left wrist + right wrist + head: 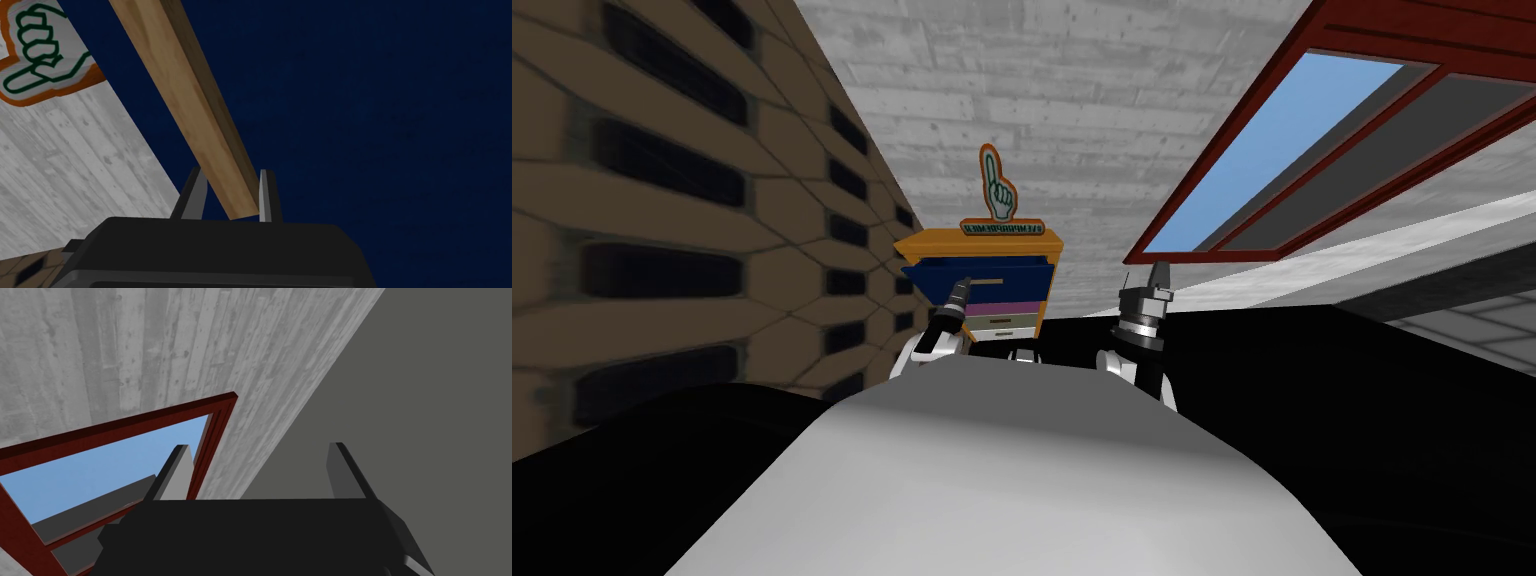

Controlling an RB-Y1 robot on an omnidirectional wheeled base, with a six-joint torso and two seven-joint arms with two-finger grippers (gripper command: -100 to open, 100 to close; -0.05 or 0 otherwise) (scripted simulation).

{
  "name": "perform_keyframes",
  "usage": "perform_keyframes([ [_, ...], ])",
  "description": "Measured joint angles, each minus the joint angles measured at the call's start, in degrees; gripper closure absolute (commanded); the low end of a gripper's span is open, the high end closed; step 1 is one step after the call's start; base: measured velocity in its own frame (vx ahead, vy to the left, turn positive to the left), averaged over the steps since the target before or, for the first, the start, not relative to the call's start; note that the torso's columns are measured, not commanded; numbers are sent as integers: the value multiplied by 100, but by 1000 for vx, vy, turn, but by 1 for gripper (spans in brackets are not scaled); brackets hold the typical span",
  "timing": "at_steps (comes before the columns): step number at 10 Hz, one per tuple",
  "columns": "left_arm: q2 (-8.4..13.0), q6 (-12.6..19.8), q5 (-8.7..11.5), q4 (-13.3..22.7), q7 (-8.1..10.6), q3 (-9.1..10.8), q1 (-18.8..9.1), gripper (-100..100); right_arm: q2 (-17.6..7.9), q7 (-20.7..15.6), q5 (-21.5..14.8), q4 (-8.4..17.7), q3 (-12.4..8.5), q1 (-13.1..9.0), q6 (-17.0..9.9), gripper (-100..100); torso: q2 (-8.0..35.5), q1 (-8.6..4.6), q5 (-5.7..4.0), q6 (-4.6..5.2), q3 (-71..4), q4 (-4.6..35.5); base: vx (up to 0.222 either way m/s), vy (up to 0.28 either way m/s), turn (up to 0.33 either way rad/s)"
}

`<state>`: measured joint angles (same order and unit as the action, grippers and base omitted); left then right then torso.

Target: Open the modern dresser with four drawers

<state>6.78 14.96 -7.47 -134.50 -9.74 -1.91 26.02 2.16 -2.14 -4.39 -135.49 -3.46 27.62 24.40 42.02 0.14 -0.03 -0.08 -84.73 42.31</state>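
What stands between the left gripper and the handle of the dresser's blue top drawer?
Nothing visible does. The left gripper is shut on the wooden handle, its fingers pressing the bar's sides in front of the dark blue drawer front. The right gripper is open, off to the side of the dresser.

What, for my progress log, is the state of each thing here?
Left gripper: shut on the handle.
Right gripper: open, empty.
Top drawer: seems pulled partly out.
Lower drawers: look shut.
Foam finger: upright on the dresser.
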Motion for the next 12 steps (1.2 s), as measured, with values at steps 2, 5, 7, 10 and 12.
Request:
perform_keyframes([
  [2,9,-17,-1,-58,-4,-27,40,100,0,0,0,0,0,-1,0,0,34,-19,7,6,23,-11,-202,-49,33],
  [5,57,191,35,-325,1,-29,127,-100,0,0,0,0,-1,2,0,0,-37,-2,4,12,-23,-17,1,2,-14],
  [7,50,365,29,-583,-19,-57,203,-100,-1,0,0,-1,-1,3,1,0,-1,-12,2,10,-2,-9,57,17,-18],
  [10,127,725,94,-988,-9,-9,236,-100,0,0,0,-1,-1,1,0,0,45,-18,2,8,28,4,23,8,-17],
  [12,122,991,96,-1220,-29,-44,301,-100,0,0,0,-1,-1,2,0,0,54,-28,-15,3,28,24,14,6,-12],
])
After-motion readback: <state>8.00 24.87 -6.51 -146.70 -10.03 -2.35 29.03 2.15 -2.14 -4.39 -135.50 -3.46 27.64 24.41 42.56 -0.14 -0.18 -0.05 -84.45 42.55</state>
